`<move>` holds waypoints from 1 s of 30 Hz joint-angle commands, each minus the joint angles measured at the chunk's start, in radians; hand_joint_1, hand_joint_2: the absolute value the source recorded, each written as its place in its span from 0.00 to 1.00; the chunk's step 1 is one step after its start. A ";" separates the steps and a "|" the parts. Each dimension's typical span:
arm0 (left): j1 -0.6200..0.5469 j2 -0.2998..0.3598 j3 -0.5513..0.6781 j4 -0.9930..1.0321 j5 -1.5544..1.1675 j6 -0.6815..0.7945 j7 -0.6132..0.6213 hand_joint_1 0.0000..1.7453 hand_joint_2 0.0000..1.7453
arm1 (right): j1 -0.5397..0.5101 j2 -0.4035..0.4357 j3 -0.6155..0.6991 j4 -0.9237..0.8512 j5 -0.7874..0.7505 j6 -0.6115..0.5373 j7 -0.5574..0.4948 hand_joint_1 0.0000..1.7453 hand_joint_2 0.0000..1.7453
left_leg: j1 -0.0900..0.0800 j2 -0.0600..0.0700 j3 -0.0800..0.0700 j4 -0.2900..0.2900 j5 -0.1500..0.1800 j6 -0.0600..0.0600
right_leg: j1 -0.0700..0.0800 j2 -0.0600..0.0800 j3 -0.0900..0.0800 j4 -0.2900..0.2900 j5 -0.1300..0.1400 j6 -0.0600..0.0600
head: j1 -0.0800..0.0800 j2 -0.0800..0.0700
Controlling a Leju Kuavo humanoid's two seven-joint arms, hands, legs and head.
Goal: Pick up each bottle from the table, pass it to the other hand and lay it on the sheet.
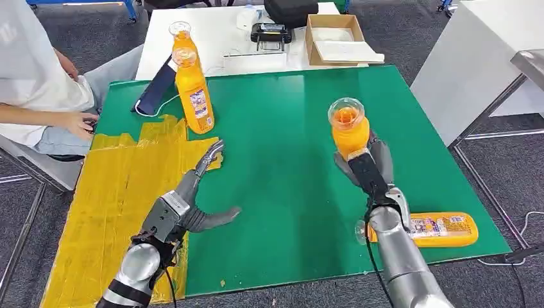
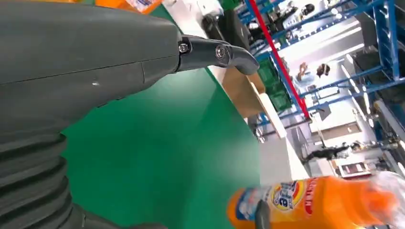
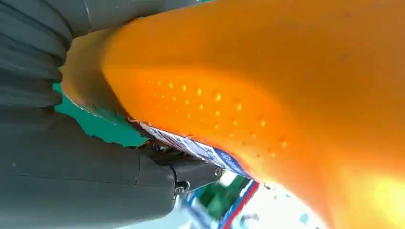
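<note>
Four orange bottles: two upright (image 1: 194,93) (image 1: 181,37), one held (image 1: 349,131), one lying (image 1: 442,229). One yellow sheet (image 1: 122,199). One cardboard box (image 1: 333,38).

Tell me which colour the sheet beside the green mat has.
Yellow; the sheet shows best in the head view.

Place: I read this as a robotics lab or test workshop.
Work surface: I see a green mat (image 1: 282,167) with a taped yellow sheet (image 1: 122,192).
Floor: grey carpet (image 1: 494,173).
Background: my left wrist camera shows blue metal racking (image 2: 377,57).
Clutter: white desk (image 1: 218,38), cardboard box (image 1: 333,38).
People: a seated person (image 1: 38,83).
</note>
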State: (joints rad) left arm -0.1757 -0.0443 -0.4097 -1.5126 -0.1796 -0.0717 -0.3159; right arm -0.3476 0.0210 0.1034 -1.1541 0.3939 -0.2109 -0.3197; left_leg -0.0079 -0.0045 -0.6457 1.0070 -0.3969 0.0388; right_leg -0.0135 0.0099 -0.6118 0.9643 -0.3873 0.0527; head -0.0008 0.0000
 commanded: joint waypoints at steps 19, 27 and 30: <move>-0.057 0.017 -0.055 0.060 0.051 -0.007 0.007 0.00 1.00 | 0.077 0.112 0.198 -0.093 -0.213 0.177 -0.019 1.00 1.00 | 0.000 0.001 0.002 0.000 -0.001 -0.002 | 0.001 0.000 0.002 0.000 0.000 -0.001 | 0.000 0.000; -0.059 0.018 -0.060 0.056 0.066 -0.001 0.011 0.00 1.00 | 0.092 0.136 0.382 -0.059 -0.245 0.230 -0.026 1.00 1.00 | 0.001 0.002 0.005 0.000 -0.002 -0.003 | 0.001 0.001 0.004 0.000 -0.001 -0.002 | 0.000 0.000; -0.056 0.017 -0.056 0.055 0.069 0.002 0.011 0.00 1.00 | 0.093 0.142 0.456 -0.036 -0.214 0.252 -0.013 1.00 1.00 | 0.001 0.002 0.004 -0.001 -0.002 -0.002 | 0.001 0.001 0.003 -0.001 -0.001 -0.002 | 0.000 0.000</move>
State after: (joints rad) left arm -0.1998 -0.0443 -0.4467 -1.5118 -0.1175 -0.0759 -0.3132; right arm -0.2388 0.1625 0.3693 -1.2798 0.1545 0.0229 -0.3445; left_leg -0.0077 -0.0037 -0.6459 1.0068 -0.3968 0.0387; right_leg -0.0136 0.0101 -0.6126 0.9643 -0.3875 0.0524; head -0.0008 0.0000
